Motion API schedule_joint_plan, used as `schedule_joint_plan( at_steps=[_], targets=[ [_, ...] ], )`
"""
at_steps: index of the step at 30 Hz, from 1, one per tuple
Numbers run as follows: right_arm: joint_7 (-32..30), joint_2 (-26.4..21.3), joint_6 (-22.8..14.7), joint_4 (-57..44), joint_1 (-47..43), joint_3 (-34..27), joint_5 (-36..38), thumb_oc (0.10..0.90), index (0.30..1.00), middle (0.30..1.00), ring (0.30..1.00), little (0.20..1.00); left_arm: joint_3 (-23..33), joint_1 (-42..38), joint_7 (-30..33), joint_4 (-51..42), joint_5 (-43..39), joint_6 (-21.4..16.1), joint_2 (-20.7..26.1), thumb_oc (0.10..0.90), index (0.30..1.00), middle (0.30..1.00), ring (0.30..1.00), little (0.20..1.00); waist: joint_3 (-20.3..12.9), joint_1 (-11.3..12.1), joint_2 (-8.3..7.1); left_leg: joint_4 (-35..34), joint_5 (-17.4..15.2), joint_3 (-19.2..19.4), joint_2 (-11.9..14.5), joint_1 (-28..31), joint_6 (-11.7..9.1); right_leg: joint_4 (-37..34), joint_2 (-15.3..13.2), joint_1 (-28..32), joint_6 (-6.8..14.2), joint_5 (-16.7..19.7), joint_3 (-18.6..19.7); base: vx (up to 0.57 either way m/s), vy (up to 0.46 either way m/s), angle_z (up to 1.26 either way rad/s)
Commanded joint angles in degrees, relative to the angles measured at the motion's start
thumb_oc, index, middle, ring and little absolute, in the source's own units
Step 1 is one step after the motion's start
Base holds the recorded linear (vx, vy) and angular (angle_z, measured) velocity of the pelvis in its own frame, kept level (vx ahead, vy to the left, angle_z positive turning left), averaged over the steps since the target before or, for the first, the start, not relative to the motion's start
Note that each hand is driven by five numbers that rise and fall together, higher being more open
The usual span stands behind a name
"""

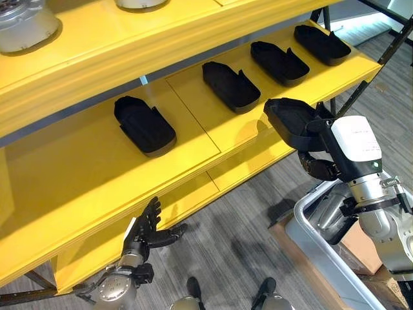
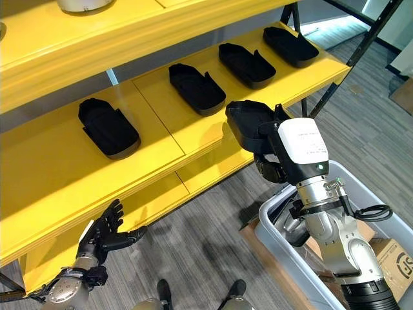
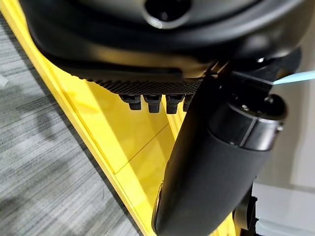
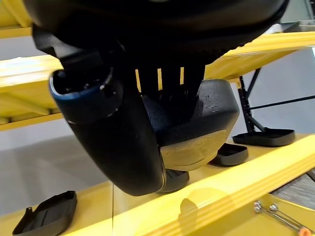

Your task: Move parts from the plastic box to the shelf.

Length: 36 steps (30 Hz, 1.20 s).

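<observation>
Several black moulded parts lie in a row on the yellow shelf [image 1: 77, 174], among them one on the left [image 1: 144, 124] and one in the middle [image 1: 230, 85]. Another black part [image 1: 290, 121] hangs just above the shelf's front edge, right of the middle, with my right hand [image 1: 317, 166] shut on it. In the right wrist view the thumb [image 4: 113, 142] and the fingers clamp this part [image 4: 209, 110]. My left hand [image 1: 147, 226] is open, fingers spread, low by the bottom shelf board. The grey plastic box [image 2: 284, 258] stands on the floor under my right arm.
Round metal parts [image 1: 26, 26] stand on the top shelf. A cardboard box [image 2: 390, 258] lies beside the plastic box. Black diagonal braces [image 1: 361, 81] run along the shelf's right end. Bare shelf board [image 1: 251, 132] shows between the middle part and the front edge.
</observation>
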Motion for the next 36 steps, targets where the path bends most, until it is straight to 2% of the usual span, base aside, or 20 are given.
schedule_joint_plan(
  at_steps=[1, 5, 8, 9, 10, 11, 13, 14, 15, 16, 17, 18, 19, 20, 21, 24, 26, 29, 36],
  targets=[
    [-4.48, -0.24, -1.58, -7.02, -7.78, -3.38, -0.41, 0.4, 0.3, 0.3, 0.3, 0.3, 3.79, -1.93, -0.15, -4.95, 2.13, -5.27, 1.59, 0.9, 1.0, 1.0, 1.0, 1.0, -3.41, 1.7, -2.43, 1.2, -5.67, 2.19, 1.18, 4.01, -1.27, -2.44, -7.47, 4.25, 9.89, 11.76, -0.14, 0.0, 0.125, 0.17],
    [-4.43, -0.06, -1.34, -6.63, -8.5, -2.55, -0.97, 0.4, 0.3, 0.3, 0.3, 0.3, 4.4, -2.34, 0.02, -5.51, 2.58, -5.73, 2.26, 0.9, 1.0, 1.0, 1.0, 1.0, -3.04, 2.22, -2.96, 2.66, -6.43, 1.66, -0.46, 1.98, -0.5, -3.14, -9.01, 4.19, 9.89, 16.22, -0.4, -0.01, 0.146, 0.17],
    [-4.42, 0.24, -1.26, -6.04, -9.31, -1.84, -1.11, 0.4, 0.3, 0.3, 0.3, 0.3, 4.48, -3.28, 0.24, -5.6, 3.03, -6.18, 2.78, 0.9, 1.0, 1.0, 1.0, 1.0, -2.62, 2.24, -2.82, 6.33, -8.78, 1.2, -1.28, 0.06, 0.41, -2.71, -10.26, 4.0, 9.89, 17.32, -0.09, 0.0, 0.194, 0.29],
    [-4.23, 0.27, -1.19, -5.69, -9.29, -1.56, -1.0, 0.4, 0.3, 0.3, 0.3, 0.3, 4.18, -3.67, 0.3, -5.48, 3.43, -6.19, 3.05, 0.9, 1.0, 1.0, 1.0, 1.0, -2.46, 1.99, -2.72, 7.02, -9.18, 0.73, -1.43, -0.26, 0.77, -2.4, -10.32, 3.98, 9.89, 17.3, 0.83, 0.04, 0.169, 0.23],
    [-4.12, 0.45, -1.17, -5.24, -8.91, -1.54, -0.73, 0.4, 0.3, 0.3, 0.3, 0.3, 3.77, -4.23, 0.59, -4.93, 3.72, -6.3, 3.3, 0.9, 1.0, 1.0, 1.0, 1.0, -2.29, 0.99, -2.32, 6.29, -9.42, 0.05, -1.89, 0.15, 1.34, -1.32, -10.33, 3.27, 9.89, 18.59, 3.76, 0.04, 0.167, 0.2],
    [-4.11, 0.43, -1.19, -5.25, -8.89, -1.55, -0.73, 0.4, 0.3, 0.3, 0.3, 0.3, 3.75, -4.26, 0.61, -4.88, 3.73, -6.32, 3.29, 0.9, 1.0, 1.0, 1.0, 1.0, -2.3, 1.08, -2.33, 6.06, -9.34, 0.16, -1.96, 0.27, 1.4, -1.2, -10.4, 3.13, 9.89, 18.63, 3.93, 0.06, 0.172, 0.23],
    [-3.6, 0.86, -1.41, -5.29, -7.57, -1.95, -0.56, 0.4, 0.3, 0.3, 0.3, 0.3, 3.58, -4.25, 0.41, -4.83, 4.02, -6.25, 3.41, 0.9, 1.0, 1.0, 1.0, 1.0, -2.69, -0.42, -1.4, 3.63, -9.13, -0.56, -2.7, 1.85, 2.04, -0.22, -9.12, 2.1, 9.89, 17.52, 9.06, 0.08, 0.143, 0.26],
    [-3.54, 0.86, -1.42, -5.39, -7.47, -1.96, -0.55, 0.4, 0.3, 0.3, 0.3, 0.3, 3.6, -4.18, 0.39, -4.84, 4.03, -6.25, 3.38, 0.9, 1.0, 1.0, 1.0, 1.0, -2.74, -0.27, -1.36, 3.24, -9.02, -0.4, -2.69, 2.11, 2.04, 0.03, -9.1, 1.91, 9.89, 17.35, 9.33, 0.12, 0.284, 0.31],
    [-3.08, 0.81, -1.98, -5.15, -6.05, -2.55, 0.17, 0.4, 0.3, 0.3, 0.3, 0.3, 3.46, -4.58, 0.72, -4.08, 3.75, -6.26, 3.32, 0.9, 1.0, 1.0, 1.0, 1.0, -1.94, -3.97, -0.46, -0.53, -5.66, -3.3, -3.84, 4.38, 3.37, 3.82, 0.16, -4.52, 7.07, 10.28, 24.85, 0.09, 0.254, 0.32],
    [-3.03, 1.0, -2.27, -5.23, -5.35, -2.98, 0.71, 0.4, 0.3, 0.3, 0.3, 0.3, 3.23, -4.64, 0.7, -3.5, 3.94, -6.02, 2.96, 0.9, 1.0, 1.0, 1.0, 1.0, -1.79, -4.37, -0.21, -1.38, -5.04, -4.48, -3.88, 4.95, 3.62, 5.83, 4.97, -6.17, 5.8, 6.14, 28.27, 0.11, 0.271, 0.79],
    [-3.14, 1.26, -2.56, -5.25, -4.91, -3.22, 1.1, 0.4, 0.3, 0.3, 0.3, 0.3, 3.07, -4.77, 0.51, -3.34, 4.12, -5.82, 2.63, 0.9, 1.0, 1.0, 1.0, 1.0, -1.83, -4.38, -0.15, -2.12, -4.64, -5.25, -4.02, 5.29, 3.72, 6.96, 8.08, -6.87, 5.01, 2.91, 29.37, 0.03, 0.052, 0.86],
    [-3.15, 1.26, -2.58, -5.26, -4.91, -3.26, 1.11, 0.4, 0.3, 0.3, 0.3, 0.3, 3.06, -4.8, 0.51, -3.35, 4.13, -5.82, 2.63, 0.9, 1.0, 1.0, 1.0, 1.0, -1.85, -4.36, -0.22, -2.22, -4.36, -5.22, -4.03, 5.19, 3.66, 7.0, 8.07, -7.05, 4.85, 2.99, 29.36, 0.03, 0.0, 0.7],
    [-3.25, 1.59, -2.81, -5.04, -4.07, -3.8, 1.48, 0.4, 0.3, 0.3, 0.3, 0.3, 2.7, -5.16, 0.33, -2.9, 4.56, -5.52, 1.6, 0.9, 1.0, 1.0, 1.0, 1.0, -2.17, -4.15, -0.72, -3.34, -3.92, -6.8, -4.71, 5.55, 3.7, 5.5, 12.3, -5.84, 3.54, -1.45, 29.19, 0.0, -0.022, 0.31],
    [-3.25, 1.61, -2.83, -5.06, -4.05, -3.87, 1.48, 0.4, 0.3, 0.3, 0.3, 0.3, 2.67, -5.21, 0.34, -2.9, 4.58, -5.52, 1.61, 0.9, 1.0, 1.0, 1.0, 1.0, -2.18, -4.24, -0.78, -3.46, -3.52, -6.9, -4.73, 5.4, 3.65, 5.12, 12.29, -5.8, 3.4, -1.09, 29.02, 0.03, -0.038, 0.13],
    [-3.46, 1.57, -3.38, -5.32, -4.01, -3.85, 1.56, 0.4, 0.3, 0.3, 0.3, 0.3, 2.27, -5.28, 0.21, -2.58, 4.23, -5.41, 0.97, 0.9, 1.0, 1.0, 1.0, 1.0, -2.53, -4.17, -1.02, -3.98, -3.63, -7.29, -5.1, 5.67, 3.52, 2.49, 13.53, -4.66, 2.99, -2.19, 29.45, -0.02, -0.054, 0.53],
    [-3.09, 1.71, -3.49, -5.16, -3.24, -4.81, 1.64, 0.4, 0.3, 0.3, 0.3, 0.3, 2.09, -5.1, 0.22, -2.12, 3.85, -5.42, -0.82, 0.9, 1.0, 1.0, 1.0, 1.0, -3.91, -4.01, -1.45, -4.51, -2.43, -8.47, -5.29, 5.27, 2.81, -1.7, 14.56, -2.15, 2.8, -2.17, 32.33, 0.0, -0.093, 0.61],
    [-3.21, 1.46, -3.79, -5.32, -3.94, -4.57, 1.73, 0.4, 0.3, 0.3, 0.3, 0.3, 2.56, -4.64, 0.25, -2.45, 3.25, -5.36, -1.62, 0.9, 1.0, 1.0, 1.0, 1.0, -4.74, -3.29, -1.36, -4.97, -2.03, -7.89, -4.87, 5.66, 2.62, -3.4, 14.17, -0.99, 2.93, -1.57, 30.96, -0.01, -0.092, 0.35],
    [-2.66, 1.85, -4.09, -6.35, -3.5, -4.84, 1.52, 0.4, 0.3, 0.3, 0.3, 0.3, 2.12, -3.93, -0.25, -3.1, 2.64, -4.9, -2.54, 0.9, 1.0, 1.0, 1.0, 1.0, -6.53, -3.25, -1.21, -5.77, -1.36, -7.54, -4.36, 6.39, 2.06, -5.85, 14.4, 1.16, 2.56, -1.48, 30.89, 0.01, -0.121, -0.03],
    [-2.43, 1.87, -4.5, -7.62, -3.92, -4.47, 2.06, 0.4, 0.3, 0.3, 0.3, 0.3, 0.99, -4.22, -0.09, -3.4, 2.26, -4.68, -3.07, 0.9, 1.0, 1.0, 1.0, 1.0, -7.25, -3.42, -0.91, -5.12, -1.23, -7.74, -3.65, 7.12, 1.38, -7.41, 14.99, 3.32, 1.75, -1.89, 30.77, -0.03, -0.067, 0.03]
  ],
)
